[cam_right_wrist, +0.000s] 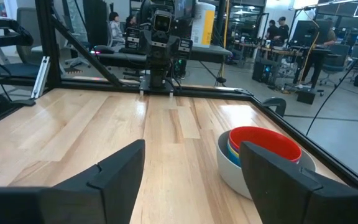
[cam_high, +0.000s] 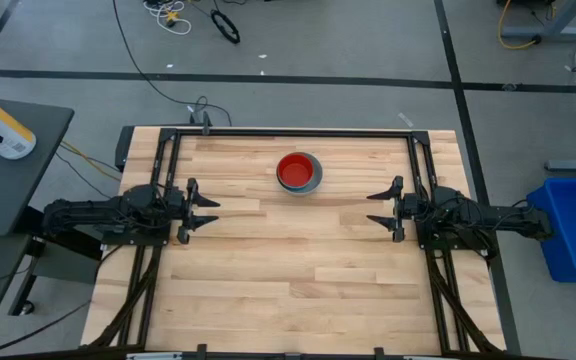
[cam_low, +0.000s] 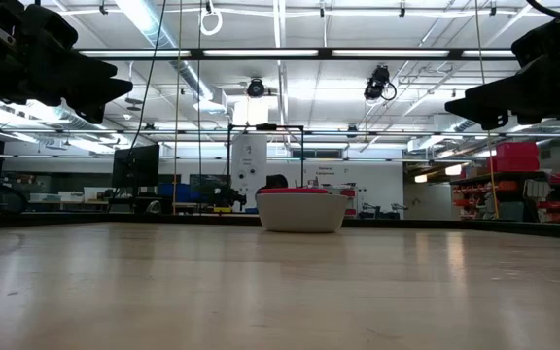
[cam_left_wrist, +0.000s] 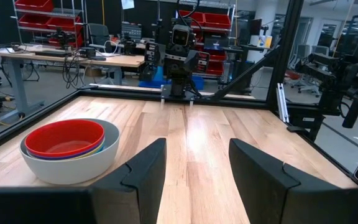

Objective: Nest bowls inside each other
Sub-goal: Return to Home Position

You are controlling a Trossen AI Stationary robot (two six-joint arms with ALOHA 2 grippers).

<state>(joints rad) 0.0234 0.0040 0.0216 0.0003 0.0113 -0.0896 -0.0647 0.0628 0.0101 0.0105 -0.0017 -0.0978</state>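
Pale wooden planks make up the counter (cam_high: 298, 290), which is framed by dark rails. The left tool (cam_high: 216, 213) is held above the counter's left side, its fingers partly open and nothing gripped between them. The right tool (cam_high: 369, 208) is held opposite, above the right side, spread wider but equally empty. The two are pointed at each other across the middle.

Well apart from both, and nearer the edge at the high view's top, the nested bowls (cam_high: 299, 172) are set on the wood. From above, only the red bowl (cam_high: 294, 170) and a sliver of the grey bowl (cam_high: 317, 178) around it can be made out.

More is given by the wrist views. Past the left tool (cam_left_wrist: 194, 171), thin rims of yellow and blue are seen between the red bowl (cam_left_wrist: 66, 137) and the grey bowl (cam_left_wrist: 73, 167). The same layers are seen past the right tool (cam_right_wrist: 194, 177).

In the low view the bowls (cam_low: 302, 211) are shown upright and flat on the counter, with only a red edge above the pale outer wall. Dark arm shapes are seen raised at both upper corners. People (cam_right_wrist: 114, 28) are shown only in the right wrist view, far behind the counter.
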